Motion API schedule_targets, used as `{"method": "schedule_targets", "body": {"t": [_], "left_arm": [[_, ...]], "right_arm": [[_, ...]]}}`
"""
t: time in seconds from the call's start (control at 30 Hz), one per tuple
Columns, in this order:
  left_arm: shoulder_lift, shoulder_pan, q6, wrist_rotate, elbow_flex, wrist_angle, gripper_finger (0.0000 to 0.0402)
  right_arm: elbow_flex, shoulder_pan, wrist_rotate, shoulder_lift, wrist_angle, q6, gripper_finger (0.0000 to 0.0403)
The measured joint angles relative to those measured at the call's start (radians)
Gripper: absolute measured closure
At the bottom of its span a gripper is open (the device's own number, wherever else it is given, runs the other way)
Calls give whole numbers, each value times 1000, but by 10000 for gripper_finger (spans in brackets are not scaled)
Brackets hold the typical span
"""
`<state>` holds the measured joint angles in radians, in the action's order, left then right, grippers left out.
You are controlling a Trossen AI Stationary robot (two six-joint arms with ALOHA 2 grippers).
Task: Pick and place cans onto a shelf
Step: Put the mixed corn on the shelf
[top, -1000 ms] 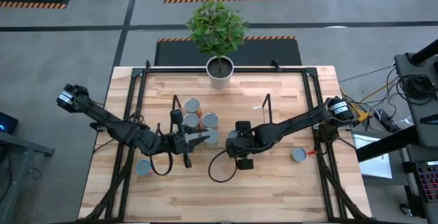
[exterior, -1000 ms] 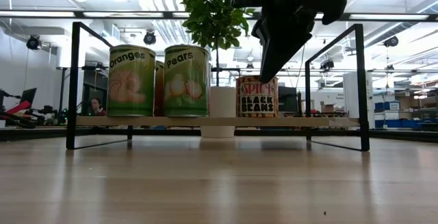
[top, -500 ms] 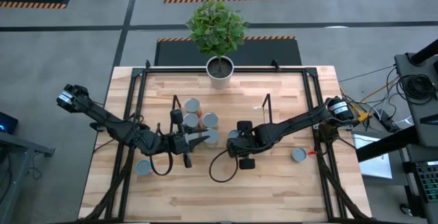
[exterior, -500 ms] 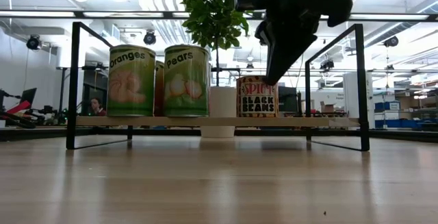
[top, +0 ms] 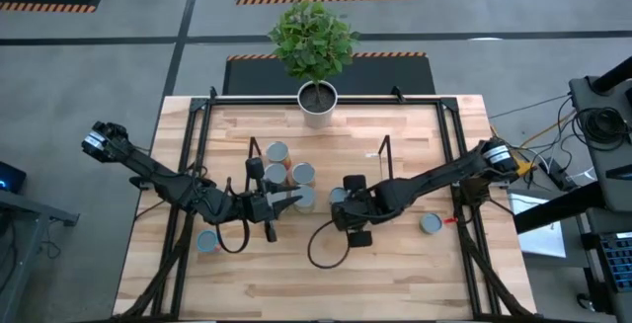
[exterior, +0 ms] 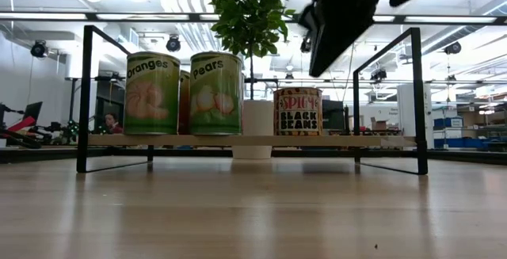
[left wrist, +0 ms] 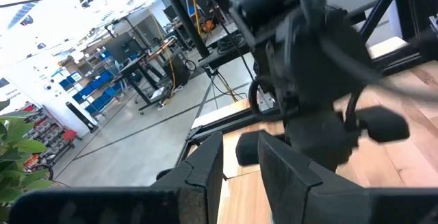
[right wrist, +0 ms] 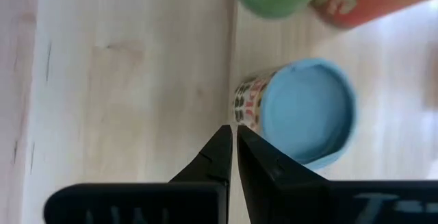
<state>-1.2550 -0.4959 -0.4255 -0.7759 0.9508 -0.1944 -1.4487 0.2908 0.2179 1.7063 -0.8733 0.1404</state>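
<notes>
The shelf (exterior: 238,140) stands mid-table, its wire end frames (top: 254,155) showing from above. Several cans stand on it: Oranges (exterior: 152,93), Pears (exterior: 215,93) and the black beans can (exterior: 297,111), which also shows in the right wrist view (right wrist: 308,111). Two more cans stand on the table, one near the left edge (top: 207,241) and one near the right edge (top: 431,224). My right gripper (right wrist: 233,138) is shut and empty above the shelf (exterior: 321,65), just beside the black beans can. My left gripper (top: 293,201) is slightly open and empty by the shelf's near left side.
A white pot with a green plant (top: 318,104) stands at the table's far edge, behind the shelf. A black frame (top: 193,165) borders the table on both sides. Bare wood lies between the shelf and the near edge.
My right gripper has risen above the black beans can and drifted slightly toward the table's right edge, its fingers still shut. The can stands where it was on the shelf.
</notes>
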Motion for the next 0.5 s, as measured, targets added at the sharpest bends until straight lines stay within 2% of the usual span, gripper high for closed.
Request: {"method": "schedule_targets", "body": {"t": [0.27,0.5], "left_arm": [[0,0,24,0,0,-1,325],[0,0,95,0,0,-5,325]], "right_arm": [[88,67,101,-116,113,-35,390],[310,91,127,-302,416,-115,390]]}}
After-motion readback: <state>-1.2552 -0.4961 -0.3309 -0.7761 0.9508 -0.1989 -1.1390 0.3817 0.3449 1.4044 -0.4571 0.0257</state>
